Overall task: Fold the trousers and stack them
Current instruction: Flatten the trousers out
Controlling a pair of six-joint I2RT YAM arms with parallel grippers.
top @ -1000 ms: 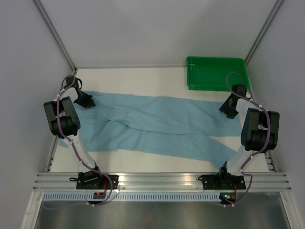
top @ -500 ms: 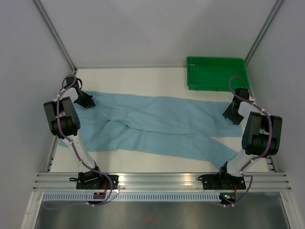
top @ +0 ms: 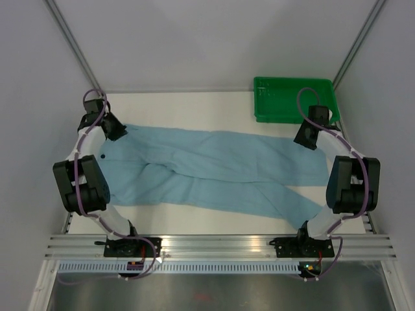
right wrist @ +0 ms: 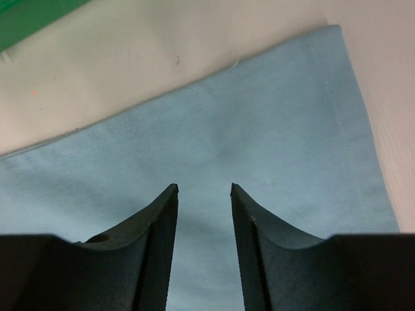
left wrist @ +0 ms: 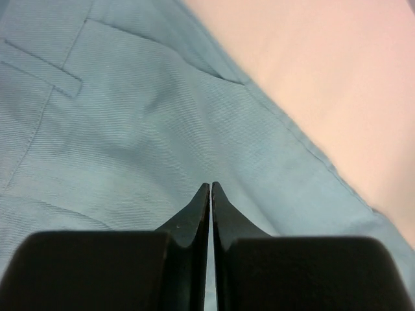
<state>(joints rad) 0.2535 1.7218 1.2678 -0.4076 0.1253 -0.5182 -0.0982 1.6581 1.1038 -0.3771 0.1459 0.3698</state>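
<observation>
The light sky-blue trousers [top: 214, 168] lie spread flat across the table, waist at the left and both legs running right. My left gripper [top: 115, 129] is at the far corner of the waist. In the left wrist view it [left wrist: 211, 185] is shut well above the cloth [left wrist: 130, 129], near a pocket seam, with nothing seen between the jaws. My right gripper [top: 305, 137] is over the far leg's hem end. In the right wrist view it [right wrist: 204, 188] is open and empty over the hem [right wrist: 343, 116].
A green plastic tray [top: 295, 100] stands at the back right, just behind the right gripper; its edge shows in the right wrist view [right wrist: 32, 13]. White walls close in the table on the left, back and right.
My left gripper has moved toward the back of the table at the waist corner. My right gripper has moved back and left over the far leg's hem. The trousers lie much the same.
</observation>
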